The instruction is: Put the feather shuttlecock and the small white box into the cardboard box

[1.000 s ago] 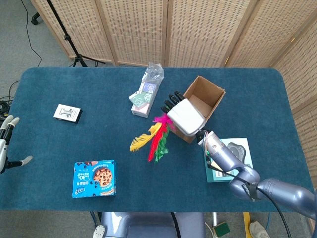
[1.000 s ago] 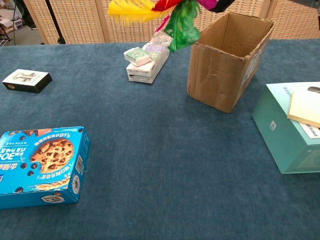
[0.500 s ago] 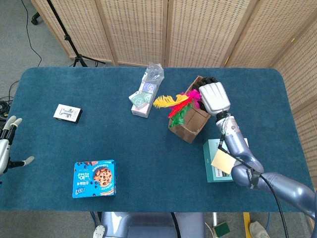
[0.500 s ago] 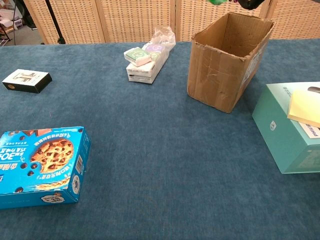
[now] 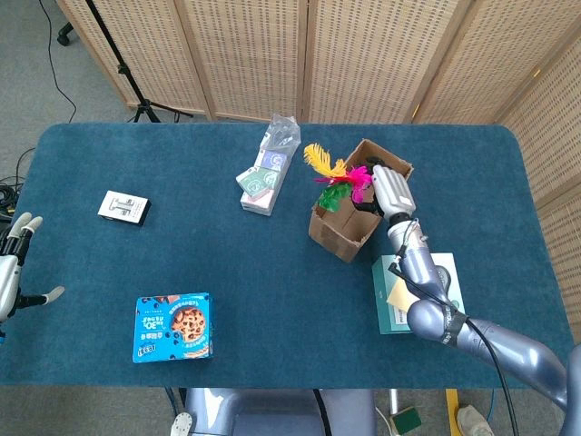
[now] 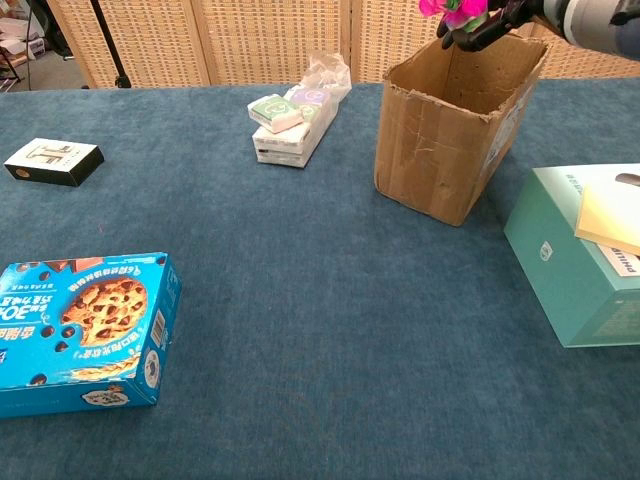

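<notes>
My right hand [image 5: 385, 187] hangs over the open cardboard box [image 5: 349, 224] and grips the feather shuttlecock [image 5: 336, 175], whose yellow, pink and green feathers stick out to the left above the box's rim. In the chest view the dark fingers [image 6: 480, 30] and pink feathers [image 6: 447, 8] show at the box's top edge [image 6: 455, 55]. The small white box [image 5: 124, 208] lies far left on the blue table, also seen as the small white box [image 6: 53, 161]. My left hand [image 5: 11, 268] hovers open at the table's left edge, holding nothing.
A blue cookie box [image 5: 173, 327] lies front left. A wrapped pack of small cartons [image 5: 266, 173] sits left of the cardboard box. A teal box with a yellow note [image 6: 588, 245] stands right of it. Wicker screens line the back.
My right hand has carried the shuttlecock from left of the cardboard box up and over its opening, then lowered it toward the rim. The left hand has barely moved.
</notes>
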